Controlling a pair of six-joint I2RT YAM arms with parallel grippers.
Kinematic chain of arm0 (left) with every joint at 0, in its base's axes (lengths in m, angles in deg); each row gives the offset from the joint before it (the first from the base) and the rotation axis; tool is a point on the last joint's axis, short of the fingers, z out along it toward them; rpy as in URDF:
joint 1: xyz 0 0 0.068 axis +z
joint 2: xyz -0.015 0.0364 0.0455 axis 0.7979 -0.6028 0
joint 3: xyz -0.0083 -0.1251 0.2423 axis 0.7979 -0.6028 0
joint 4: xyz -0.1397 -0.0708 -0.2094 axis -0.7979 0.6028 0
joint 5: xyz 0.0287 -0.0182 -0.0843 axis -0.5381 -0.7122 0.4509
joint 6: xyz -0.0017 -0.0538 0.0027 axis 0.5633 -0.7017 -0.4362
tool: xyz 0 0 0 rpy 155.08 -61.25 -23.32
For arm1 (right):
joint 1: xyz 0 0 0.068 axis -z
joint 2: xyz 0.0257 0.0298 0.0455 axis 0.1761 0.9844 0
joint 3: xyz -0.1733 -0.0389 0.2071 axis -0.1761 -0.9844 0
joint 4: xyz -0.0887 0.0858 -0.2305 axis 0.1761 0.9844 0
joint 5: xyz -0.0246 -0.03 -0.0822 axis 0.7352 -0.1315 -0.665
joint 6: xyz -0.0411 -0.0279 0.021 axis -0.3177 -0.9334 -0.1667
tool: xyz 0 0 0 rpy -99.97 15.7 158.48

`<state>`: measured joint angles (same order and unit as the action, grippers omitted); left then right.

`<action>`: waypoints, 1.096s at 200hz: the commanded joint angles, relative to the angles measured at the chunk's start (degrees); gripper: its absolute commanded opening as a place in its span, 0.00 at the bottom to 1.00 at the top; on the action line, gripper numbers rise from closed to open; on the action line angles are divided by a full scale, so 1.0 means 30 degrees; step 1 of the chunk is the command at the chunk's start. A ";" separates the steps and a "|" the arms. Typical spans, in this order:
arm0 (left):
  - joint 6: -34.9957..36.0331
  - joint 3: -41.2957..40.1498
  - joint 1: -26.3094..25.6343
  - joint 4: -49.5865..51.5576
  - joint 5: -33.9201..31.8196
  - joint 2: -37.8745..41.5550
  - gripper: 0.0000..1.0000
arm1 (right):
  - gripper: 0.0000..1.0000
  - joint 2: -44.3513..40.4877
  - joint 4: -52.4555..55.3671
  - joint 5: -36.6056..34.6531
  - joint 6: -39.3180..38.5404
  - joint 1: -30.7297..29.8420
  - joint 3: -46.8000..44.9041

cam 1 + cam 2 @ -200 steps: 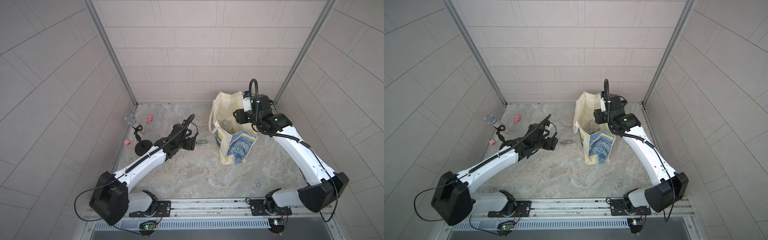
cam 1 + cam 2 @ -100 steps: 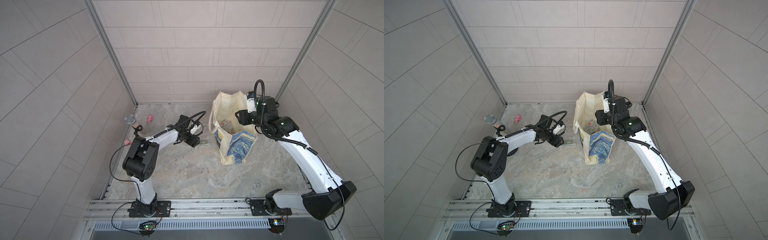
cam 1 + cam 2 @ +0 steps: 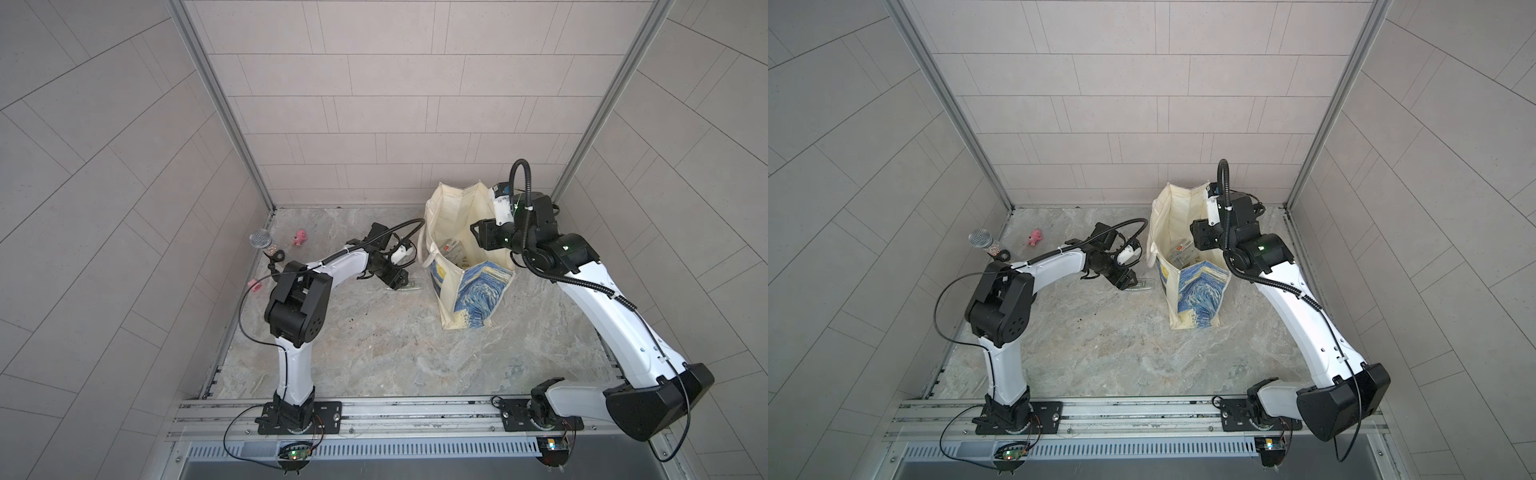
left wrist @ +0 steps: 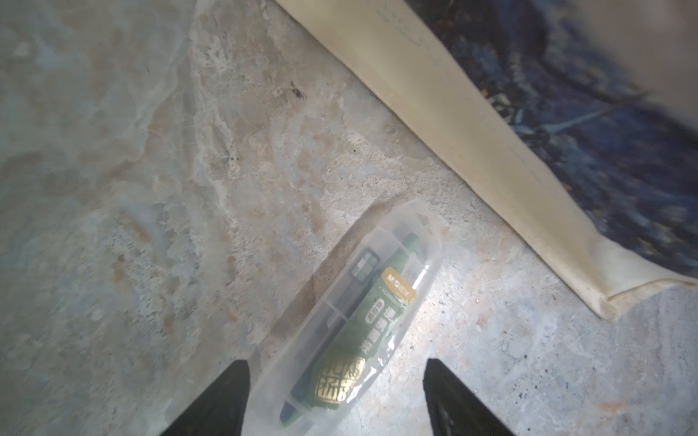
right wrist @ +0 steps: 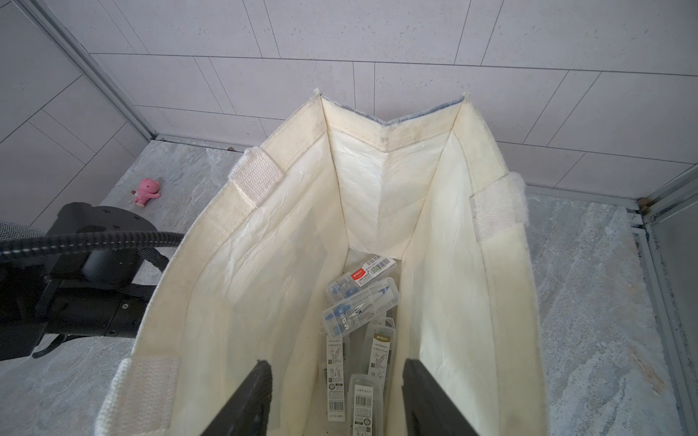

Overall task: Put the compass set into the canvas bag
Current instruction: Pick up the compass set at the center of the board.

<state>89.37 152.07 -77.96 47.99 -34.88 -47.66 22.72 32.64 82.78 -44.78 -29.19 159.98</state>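
A compass set (image 4: 359,321), a clear plastic case with a green label, lies flat on the marble table just left of the canvas bag (image 3: 473,291). In both top views it shows at the left gripper's tip (image 3: 411,286) (image 3: 1142,286). My left gripper (image 4: 334,362) hangs low over the case's near end, open, one finger on each side; one fingertip (image 4: 240,377) is close to the case edge. The bag (image 3: 1200,291) stands upright with its mouth open. My right gripper (image 5: 336,366) stands open inside the mouth, above several compass sets (image 5: 359,302) at the bottom.
A pink toy figure (image 3: 300,237) and a silver microphone (image 3: 261,240) lie near the back left corner, with a small pink piece (image 3: 254,284) by the left wall. Tiled walls close in three sides. The bag's cream base edge (image 4: 453,94) lies just beyond the case.
The left arm has folded up at the elbow and brought its gripper in over the compass set beside the bag, jaws narrowing. The right gripper has stayed at the bag's mouth.
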 commanded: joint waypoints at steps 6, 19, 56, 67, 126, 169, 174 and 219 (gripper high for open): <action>0.0633 0.2051 -0.0105 0.2966 0.0143 -0.1104 0.77 | 0.57 -0.0238 -0.0278 -0.0037 -0.0119 0.0124 -0.0112; 0.0941 0.2805 -0.0174 0.3922 0.0308 -0.1629 0.77 | 0.57 -0.0318 -0.0261 -0.0074 -0.0155 0.0166 -0.0112; 0.1351 0.3694 -0.0353 0.5566 0.0164 -0.2613 0.77 | 0.57 -0.0465 -0.0333 -0.0133 -0.0156 0.0254 -0.0257; 0.1243 0.3572 -0.0370 0.5574 -0.0012 -0.2604 0.77 | 0.57 -0.0382 -0.0352 -0.0078 -0.0156 0.0256 -0.0230; 0.0472 0.2645 -0.0445 0.6100 -0.1379 -0.2333 0.74 | 0.57 -0.0341 -0.0522 0.0189 -0.0071 0.0314 -0.0317; -0.1024 0.1051 -0.0925 0.5499 -0.2646 -0.1618 0.72 | 0.57 -0.0364 -0.0647 0.0292 -0.0011 0.0431 -0.0404; -0.1286 0.0741 -0.0971 0.5272 -0.2821 -0.1429 0.72 | 0.57 -0.0381 -0.0646 0.0321 -0.0009 0.0431 -0.0405; -0.3641 -0.2277 -0.1421 0.2193 -0.3041 0.0747 0.70 | 0.57 -0.0410 -0.0863 0.0689 0.0137 0.0547 -0.0522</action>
<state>83.60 149.45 -81.29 57.98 -42.47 -47.73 22.72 31.11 84.00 -44.65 -27.97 159.01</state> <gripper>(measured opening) 0.707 0.571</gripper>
